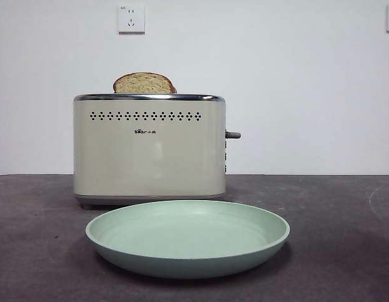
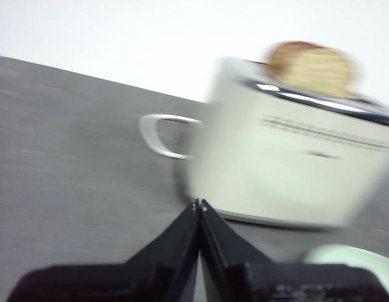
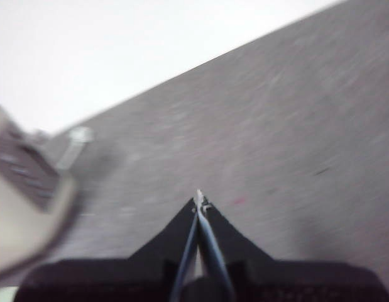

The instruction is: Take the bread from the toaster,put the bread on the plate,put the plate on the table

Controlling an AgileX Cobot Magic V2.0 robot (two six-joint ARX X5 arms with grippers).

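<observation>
The bread stands upright in a slot of the cream toaster, its rounded top showing above the chrome rim. The mint-green plate lies on the dark grey table just in front of the toaster. In the left wrist view my left gripper is shut and empty above the table, with the toaster and bread ahead and the plate's rim close by. My right gripper is shut and empty over bare table, with the toaster's lever end to one side. Neither gripper shows in the front view.
The toaster's grey lever sticks out at its right end. A white loop handle shows at the toaster's other end in the left wrist view. A white wall with a socket stands behind.
</observation>
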